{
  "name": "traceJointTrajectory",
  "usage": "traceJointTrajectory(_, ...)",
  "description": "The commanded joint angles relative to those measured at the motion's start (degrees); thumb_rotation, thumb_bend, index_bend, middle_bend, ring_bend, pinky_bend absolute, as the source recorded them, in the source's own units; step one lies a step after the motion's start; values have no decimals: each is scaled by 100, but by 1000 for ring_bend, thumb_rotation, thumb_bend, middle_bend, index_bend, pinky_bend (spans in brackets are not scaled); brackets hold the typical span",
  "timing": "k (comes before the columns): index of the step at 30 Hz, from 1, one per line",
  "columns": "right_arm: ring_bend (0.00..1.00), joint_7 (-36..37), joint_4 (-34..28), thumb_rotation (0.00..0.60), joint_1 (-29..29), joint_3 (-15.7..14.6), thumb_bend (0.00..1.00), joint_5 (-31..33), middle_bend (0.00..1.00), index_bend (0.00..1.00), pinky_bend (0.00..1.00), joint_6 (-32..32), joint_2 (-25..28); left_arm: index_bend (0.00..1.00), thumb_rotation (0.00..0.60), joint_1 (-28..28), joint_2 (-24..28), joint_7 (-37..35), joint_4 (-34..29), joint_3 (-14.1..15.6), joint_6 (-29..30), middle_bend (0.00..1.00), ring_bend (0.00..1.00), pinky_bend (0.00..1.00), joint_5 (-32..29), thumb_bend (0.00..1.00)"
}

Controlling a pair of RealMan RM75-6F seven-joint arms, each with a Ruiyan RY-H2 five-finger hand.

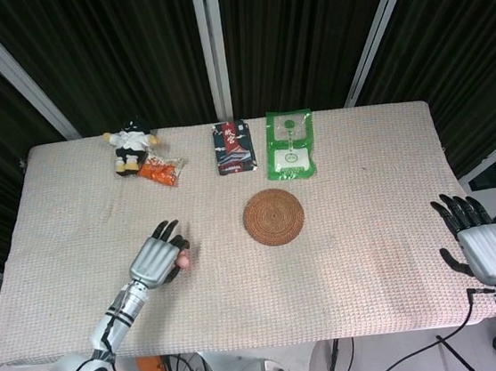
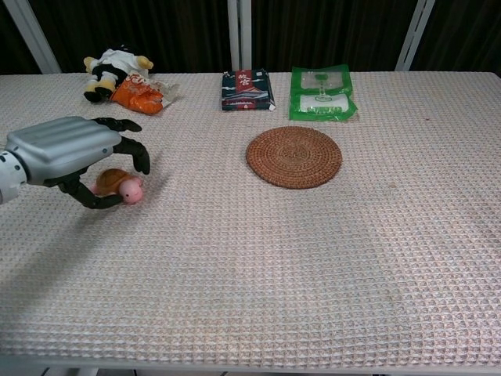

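A small toy turtle (image 2: 125, 186) with a brown shell and pink head lies on the left part of the cloth-covered table (image 1: 363, 253). My left hand (image 2: 74, 145) covers it, fingers curled over the shell and thumb hooked along its near side. In the head view only the pink head of the turtle (image 1: 183, 261) peeks out beside the left hand (image 1: 156, 259). My right hand (image 1: 481, 244) hovers at the table's right edge, fingers apart and holding nothing; the chest view does not show it.
A round woven mat (image 1: 273, 216) lies mid-table. Along the far edge sit a plush doll (image 1: 131, 145), an orange snack packet (image 1: 160, 170), a dark packet (image 1: 233, 147) and a green packet (image 1: 289, 144).
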Motion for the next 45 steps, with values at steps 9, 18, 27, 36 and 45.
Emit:
traceJointTrajectory(9,0,-29,0,600,12,-5,283,30,0,0,0,-48,-14,534,600,-88,-85,255,68,32,-76,528,173,112,-342,331)
traceJointTrajectory(18,0,-6,-4,600,8,0,283,46,0,0,0,-45,3,715,600,-117,-297,373,280,22,128,712,355,177,-421,343)
traceJointTrajectory(27,0,0,-6,600,3,4,283,40,0,0,0,-26,13,416,600,-182,-187,-46,253,154,152,532,263,172,-175,298)
traceJointTrajectory(36,0,-23,-20,600,5,-1,284,54,1,0,0,-47,2,145,600,-133,139,-439,55,243,506,175,70,154,196,244)
traceJointTrajectory(45,0,-58,-27,600,2,-7,284,52,1,0,0,-46,-8,234,600,-122,304,-95,-117,213,291,260,70,163,-219,244)
